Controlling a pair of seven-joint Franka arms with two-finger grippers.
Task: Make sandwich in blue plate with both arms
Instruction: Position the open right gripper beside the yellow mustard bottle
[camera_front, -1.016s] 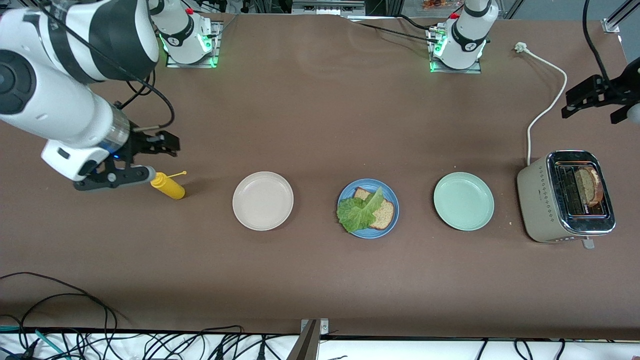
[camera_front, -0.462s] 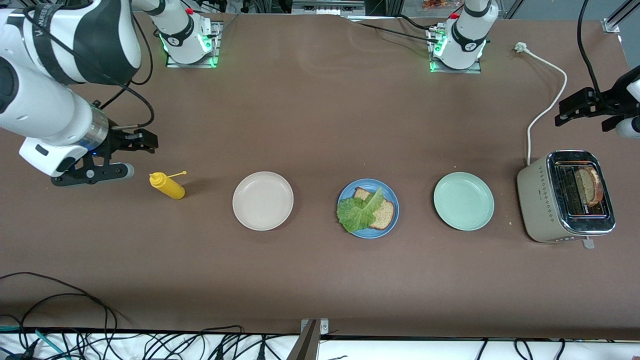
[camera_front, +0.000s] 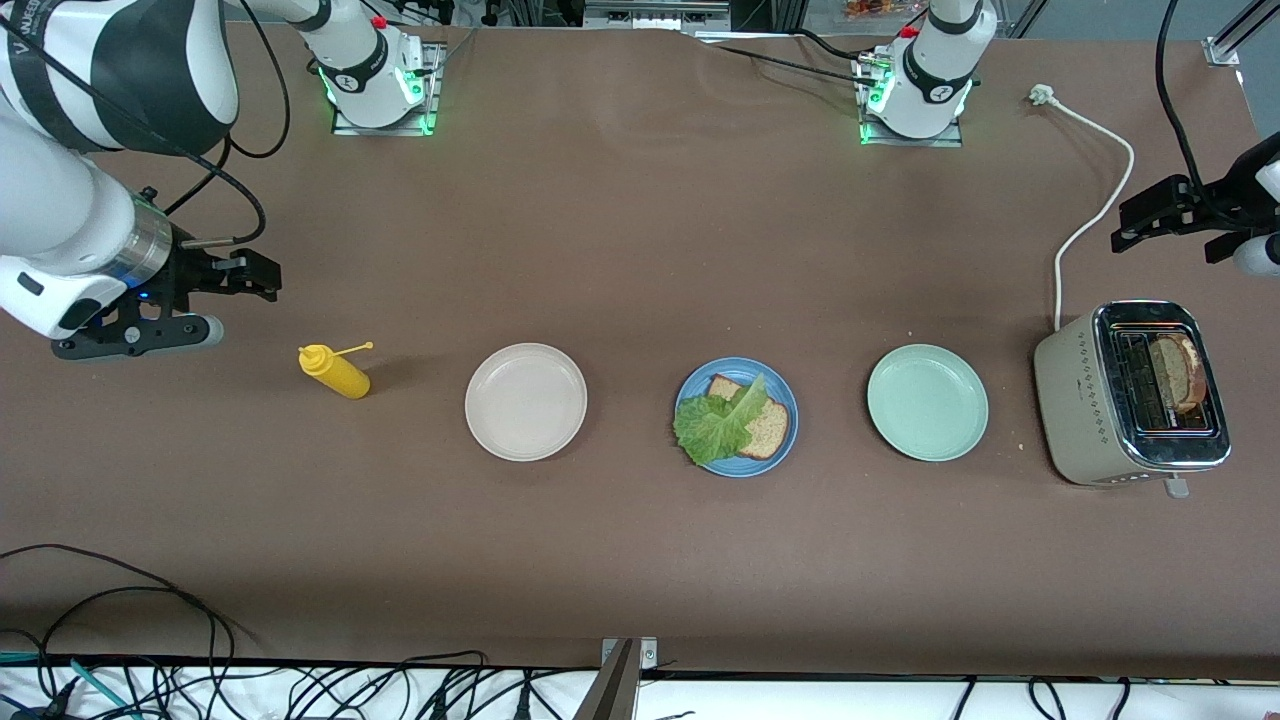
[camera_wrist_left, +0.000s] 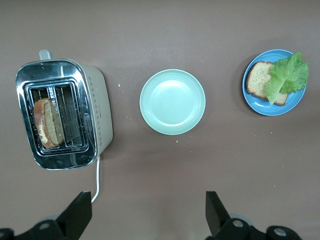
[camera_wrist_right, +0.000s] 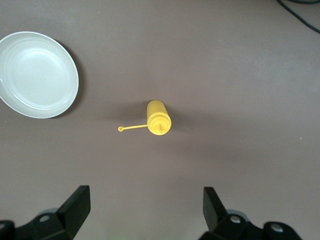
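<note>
The blue plate (camera_front: 745, 468) sits mid-table and holds one brown bread slice (camera_front: 767, 430) with a green lettuce leaf (camera_front: 715, 425) lying on it. A second bread slice (camera_front: 1178, 372) stands in a slot of the toaster (camera_front: 1085, 400). My left gripper (camera_front: 1166, 247) hangs open and empty over the table at the left arm's end, by the toaster's cord. Its wrist view shows the open left gripper (camera_wrist_left: 147, 202), the toaster (camera_wrist_left: 97, 110), the blue plate (camera_wrist_left: 265, 107) and the lettuce (camera_wrist_left: 287, 75). My right gripper (camera_front: 235, 305) is open and empty over bare table at the right arm's end.
A yellow squeeze bottle (camera_front: 335, 371) with its cap strap out stands near the right gripper. A beige plate (camera_front: 526, 402) and a mint-green plate (camera_front: 927, 402) flank the blue plate. A white cable (camera_front: 1095, 215) runs from the toaster. Loose wires line the table's near edge.
The right arm has drawn back from the yellow bottle toward its end of the table, gripper still open. The left gripper shifted slightly at first, then held still.
</note>
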